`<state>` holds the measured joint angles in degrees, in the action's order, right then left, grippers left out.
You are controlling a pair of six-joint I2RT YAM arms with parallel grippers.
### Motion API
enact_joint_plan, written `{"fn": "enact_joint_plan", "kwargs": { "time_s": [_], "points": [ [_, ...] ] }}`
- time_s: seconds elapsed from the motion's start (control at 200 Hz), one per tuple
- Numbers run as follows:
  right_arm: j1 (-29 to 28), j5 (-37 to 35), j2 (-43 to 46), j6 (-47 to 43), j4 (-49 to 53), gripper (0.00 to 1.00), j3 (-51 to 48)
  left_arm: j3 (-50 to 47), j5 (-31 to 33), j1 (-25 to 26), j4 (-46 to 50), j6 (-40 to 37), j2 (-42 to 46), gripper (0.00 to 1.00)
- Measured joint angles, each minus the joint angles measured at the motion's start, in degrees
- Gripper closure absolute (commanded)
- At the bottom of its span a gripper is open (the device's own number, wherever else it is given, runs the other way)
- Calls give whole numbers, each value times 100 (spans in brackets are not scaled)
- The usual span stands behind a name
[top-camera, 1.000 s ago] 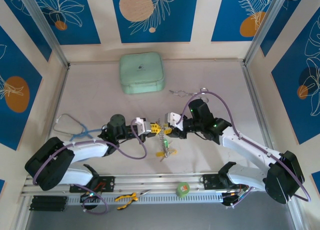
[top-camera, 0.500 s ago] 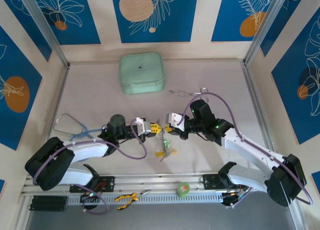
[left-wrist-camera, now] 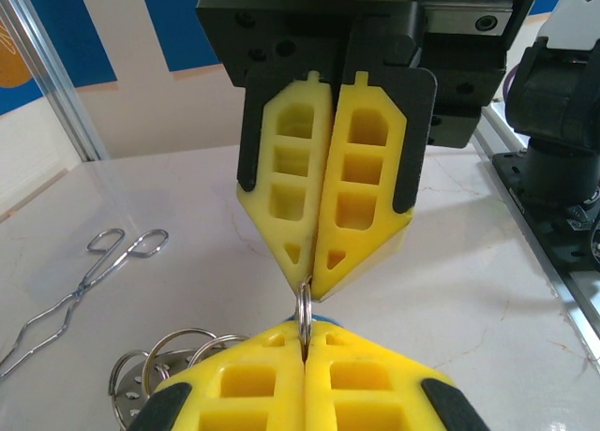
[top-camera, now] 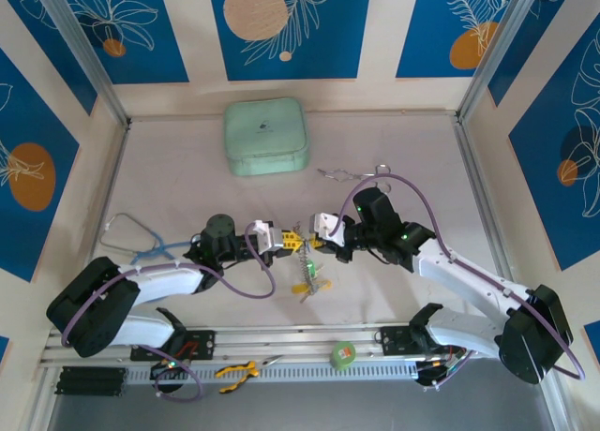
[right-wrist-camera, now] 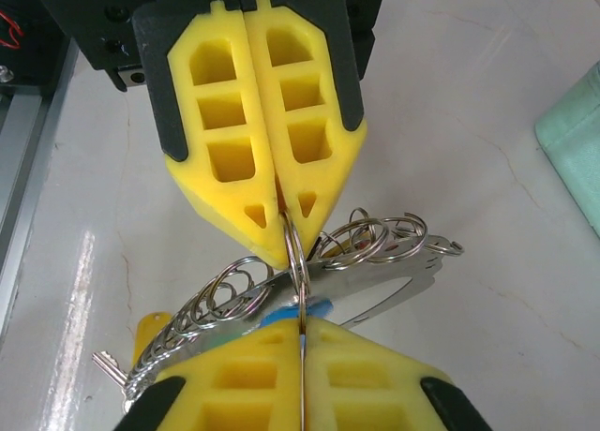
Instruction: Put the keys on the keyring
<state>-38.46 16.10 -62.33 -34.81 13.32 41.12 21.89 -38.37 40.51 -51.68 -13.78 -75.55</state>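
The left fingers [left-wrist-camera: 246, 386] and right fingers [right-wrist-camera: 239, 379] meet tip to tip above the worktop [top-camera: 187, 187]. Each pair is pressed together on the thin keyring [right-wrist-camera: 296, 248], held edge-on between them. Small split rings [right-wrist-camera: 370, 234] bunch beside it. The keys [top-camera: 307, 274] hang below with a yellow tag [top-camera: 299, 288].

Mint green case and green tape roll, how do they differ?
The pale mint green square case is far larger than the bright green tape roll. The case has rounded corners; the roll is a ring. The case lies far back on the table, the roll on the near rail. Both are green.
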Motion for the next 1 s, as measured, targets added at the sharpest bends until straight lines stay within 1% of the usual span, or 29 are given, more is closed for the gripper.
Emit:
{"fn": "enact_joint_plan", "kwargs": {
  "time_s": [0.22,0.47,0.54,0.575,0.62,0.84,1.0],
  "points": [
    [-63,-105,-33,-105,66,100,17,0,-57,0,-24,59,0,100],
    [-275,-363,-328,-225,105,100,61,0,-151,0,-59,151,-7,100],
    [-275,-387,-313,-219,103,88,61,0,-166,0,-66,151,-7,100],
    [-271,-391,-304,-219,98,81,61,0,-168,0,-70,151,-7,100],
    [-247,-389,-282,-208,90,77,59,0,-192,0,-118,151,-7,100],
    [-101,-219,-33,-105,-37,76,31,0,-214,0,-330,153,-72,100],
    [-87,-66,-17,-39,-199,77,31,0,-247,2,-376,173,-83,100]
  ]
}}
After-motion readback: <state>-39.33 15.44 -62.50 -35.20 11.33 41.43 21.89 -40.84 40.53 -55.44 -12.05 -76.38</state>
